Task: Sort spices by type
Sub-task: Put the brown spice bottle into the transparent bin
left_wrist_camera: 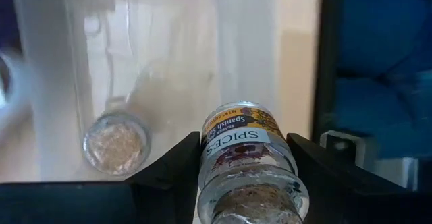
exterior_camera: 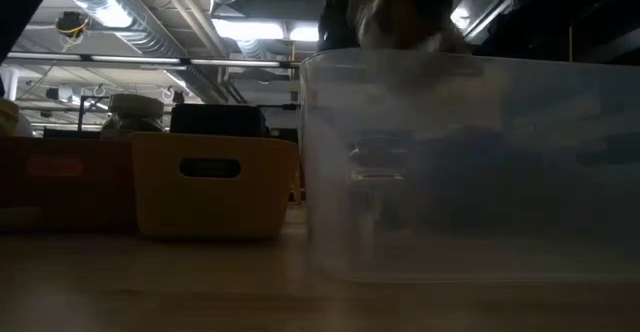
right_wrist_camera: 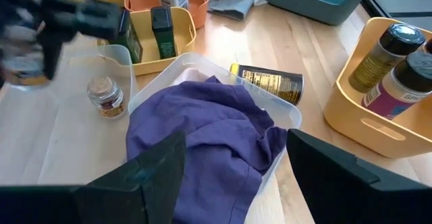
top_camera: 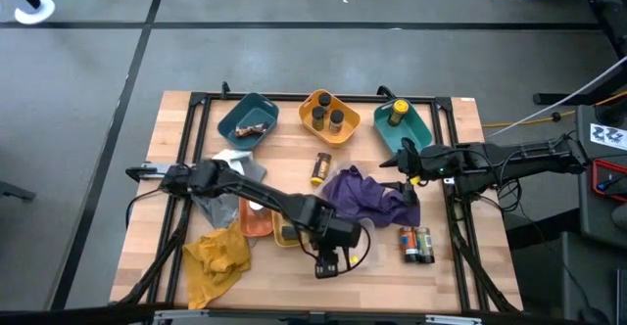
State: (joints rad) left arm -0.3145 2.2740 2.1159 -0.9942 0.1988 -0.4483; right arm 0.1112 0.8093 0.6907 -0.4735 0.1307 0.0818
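My left gripper (top_camera: 328, 259) hangs near the table's near edge, shut on a labelled glass spice jar (left_wrist_camera: 243, 150) above a clear plastic container (exterior_camera: 470, 162). Another small jar (left_wrist_camera: 115, 143) stands on that container's floor. My right gripper (top_camera: 405, 161) is open over the purple cloth (right_wrist_camera: 202, 129), touching nothing. A dark jar with a yellow label (top_camera: 320, 168) lies on its side on the table. Two more jars (top_camera: 416, 243) lie near the right edge. The orange-yellow tray (top_camera: 328, 98) holds three jars, and the right teal tray (top_camera: 416, 129) holds one. My left gripper pinches the spice jar's labelled body (left_wrist_camera: 233, 140) between its two fingers (left_wrist_camera: 172, 170), one on each side. It comes from above, pointing down. The jar runs along the fingers, one end toward the wrist camera. It is lifted clear over the clear container.
The purple cloth fills a second clear container (right_wrist_camera: 287, 116). A yellow tray with dark tins (right_wrist_camera: 148, 35) and an orange tray (right_wrist_camera: 196, 1) sit beside the containers. A yellow cloth (top_camera: 216, 256) and a grey cloth (top_camera: 223, 193) lie on the table's left. A teal tray (top_camera: 250, 119) stands at the far edge.
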